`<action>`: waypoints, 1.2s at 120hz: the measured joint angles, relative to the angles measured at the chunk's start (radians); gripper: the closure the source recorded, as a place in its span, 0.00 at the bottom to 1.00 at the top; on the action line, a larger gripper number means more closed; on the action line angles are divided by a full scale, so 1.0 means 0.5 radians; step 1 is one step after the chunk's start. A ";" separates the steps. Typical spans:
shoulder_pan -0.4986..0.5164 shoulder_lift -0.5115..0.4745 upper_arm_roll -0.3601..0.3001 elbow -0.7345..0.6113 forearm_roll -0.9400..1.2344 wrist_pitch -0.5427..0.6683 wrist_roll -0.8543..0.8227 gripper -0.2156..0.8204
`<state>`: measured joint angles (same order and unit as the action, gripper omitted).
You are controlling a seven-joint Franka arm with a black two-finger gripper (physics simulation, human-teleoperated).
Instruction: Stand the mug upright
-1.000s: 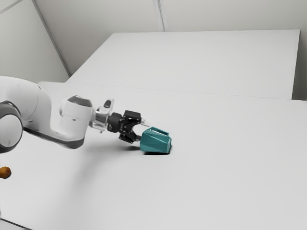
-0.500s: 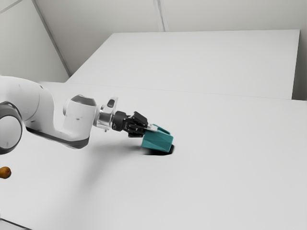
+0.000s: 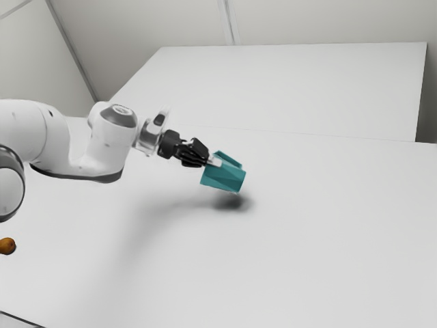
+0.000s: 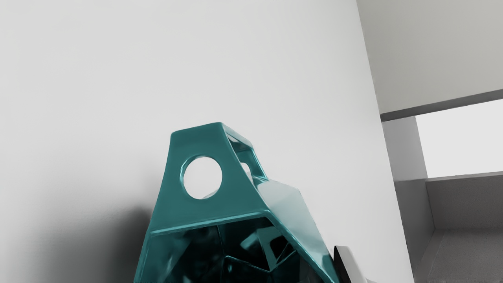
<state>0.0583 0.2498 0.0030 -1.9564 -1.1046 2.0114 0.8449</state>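
Mug (image 3: 224,178): teal, faceted, held in the air above the tabletop (image 3: 307,239), well in from the far edge.
Pose: tilted, not upright; mouth turned toward the claw (image 3: 215,162), base sloping down toward the exterior view's right.
Handle (image 3: 229,160): on the upper side of the mug, angular; the wrist view shows a round hole through its near face.
Claw: closed down on the mug's wall at the mouth end, fingers close together, the mug's weight hanging from that grip.
Finger (image 4: 347,263): one lies along the outer side of the wall, by the rim; exactly where the other sits against the mug I cannot tell.
Inside: dark, glossy, with faceted walls, open toward the hand.
Arm (image 3: 109,147): white with grey bands, reaching in from the exterior view's left, over the tabletop.
Shadow (image 3: 232,203): soft and dark on the tabletop below the mug, with a strip of bare surface between the two.
Brown thing (image 3: 7,246): small, rounded, resting on the tabletop at the exterior view's left, well apart from the mug.
Tabletop: pale and plain.
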 joint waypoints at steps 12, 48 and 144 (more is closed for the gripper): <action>0.003 0.001 -0.010 0.197 0.524 0.010 -0.091 0.96; -0.020 0.157 -0.169 0.543 1.996 0.036 -0.527 0.97; -0.061 0.259 -0.150 0.445 2.258 0.234 -1.505 0.37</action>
<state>0.0278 0.3792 -0.0717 -1.7342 0.0243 2.1284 0.0922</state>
